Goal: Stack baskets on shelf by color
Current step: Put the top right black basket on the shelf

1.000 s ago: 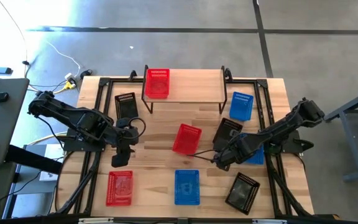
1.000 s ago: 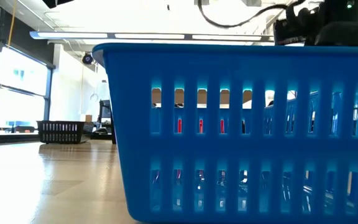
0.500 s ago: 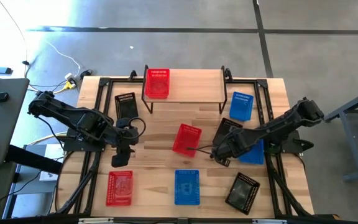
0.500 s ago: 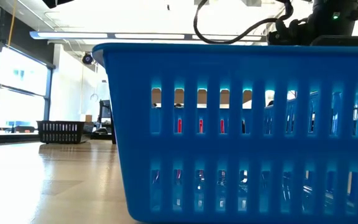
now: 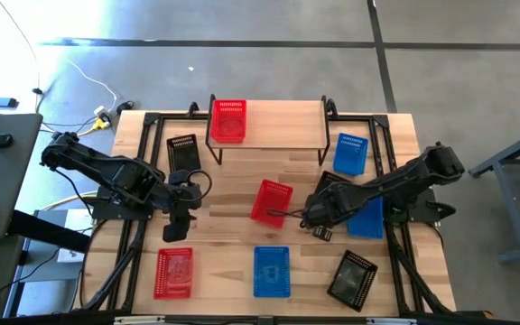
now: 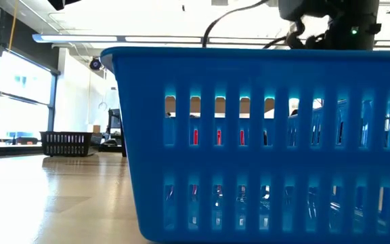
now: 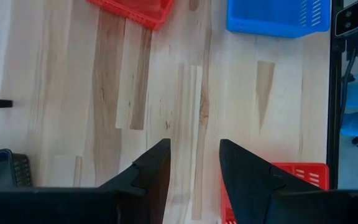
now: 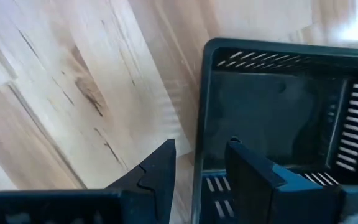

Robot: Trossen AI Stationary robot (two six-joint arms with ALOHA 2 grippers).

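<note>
The shelf [image 5: 278, 116] stands at the back with one red basket [image 5: 229, 120] on its left end. On the table lie a red basket [image 5: 272, 201] in the middle, a red one [image 5: 174, 273] front left, a blue one [image 5: 272, 271] front middle, a black one [image 5: 352, 278] front right, a black one [image 5: 182, 153] at the left and a blue one [image 5: 351, 153] at the right. My right gripper [image 5: 307, 217] is open at a black basket [image 8: 278, 118], its fingers either side of the wall. My left gripper [image 5: 177, 230] is open over bare wood.
Another blue basket [image 5: 366, 219] lies under my right arm. Black rails [image 5: 147, 162] run along the table's sides. In the low view the front blue basket [image 6: 263, 149] fills the picture, with my right arm [image 6: 330, 20] above it.
My right gripper has moved only a little, at the black basket beside the middle red one. The left arm has not moved.
</note>
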